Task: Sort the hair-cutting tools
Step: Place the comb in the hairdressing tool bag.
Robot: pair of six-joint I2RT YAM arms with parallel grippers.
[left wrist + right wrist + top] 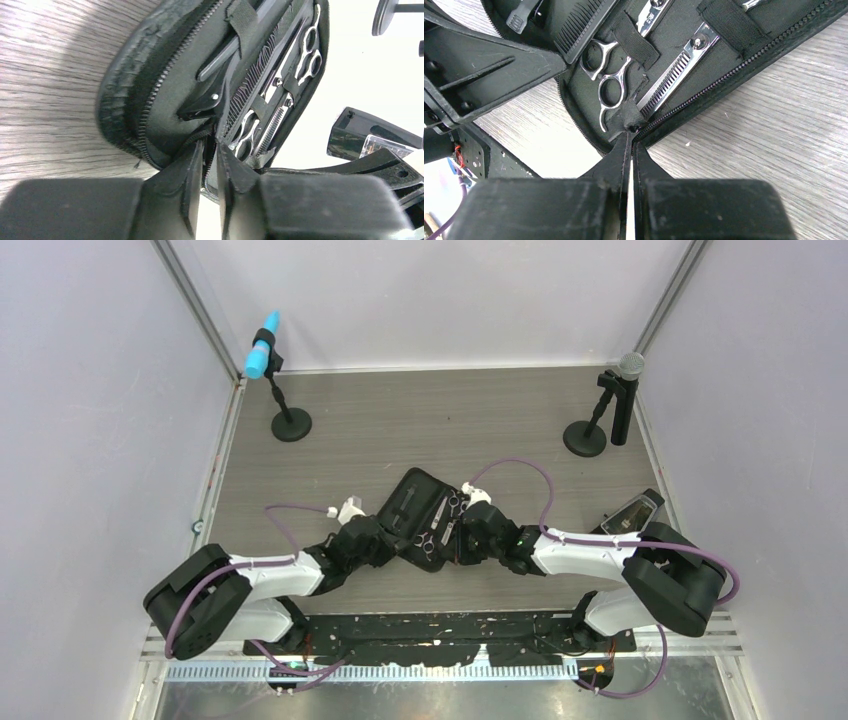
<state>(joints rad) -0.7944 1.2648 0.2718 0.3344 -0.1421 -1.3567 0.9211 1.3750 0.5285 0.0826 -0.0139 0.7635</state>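
An open black zip case (pixel 412 498) lies mid-table with the hair-cutting tools strapped inside. In the left wrist view I see silver scissors (pixel 307 47), a second pair (pixel 247 135), the black comb (pixel 260 65) and a black clip (pixel 202 105). My left gripper (pixel 211 150) has its fingers on either side of the case's near zip edge, closing on it. The right wrist view shows ring-handled scissors (pixel 609 85), a toothed blade (pixel 674 75) and the comb (pixel 584 22). My right gripper (pixel 631 137) is shut on the case's zip corner. Both grippers meet at the case's near end (pixel 440 550).
A blue-headed microphone (pixel 265 358) stands on a round base at the back left. A grey one (pixel 625 390) stands at the back right. A small black device (pixel 632 512) lies by the right arm. Metal frame posts border the table.
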